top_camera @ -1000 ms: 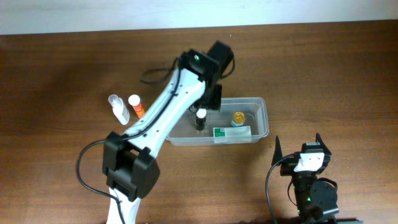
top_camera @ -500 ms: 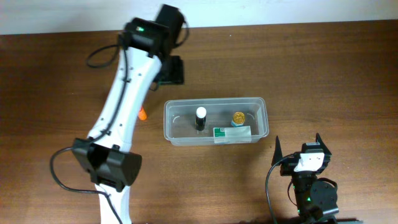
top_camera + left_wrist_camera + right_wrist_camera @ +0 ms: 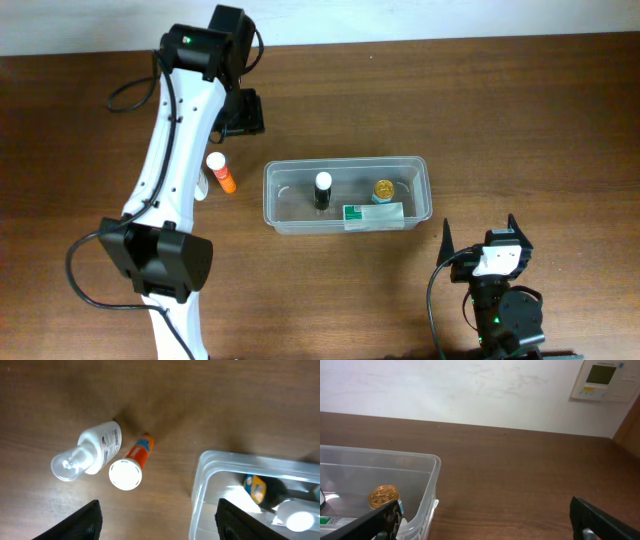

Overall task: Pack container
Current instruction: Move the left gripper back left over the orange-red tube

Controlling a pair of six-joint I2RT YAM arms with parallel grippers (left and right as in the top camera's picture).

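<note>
Above the worktop [image 3: 520, 100], just left of the container [image 3: 290, 195], my left pincer [image 3: 159, 520] hung wide and empty over the orange tube [image 3: 134, 462] and clear bottle [image 3: 95, 450]. Step, as I judged: fetching another item. Next move needed: descend, straddle the tube, close.

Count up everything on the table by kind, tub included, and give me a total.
clear tub: 1
bottles: 2, the white-capped dark bottle in the tub and the clear bottle on the table
orange tube: 1
gold-lidded jar: 1
green-and-white box: 1
Total: 6
</note>
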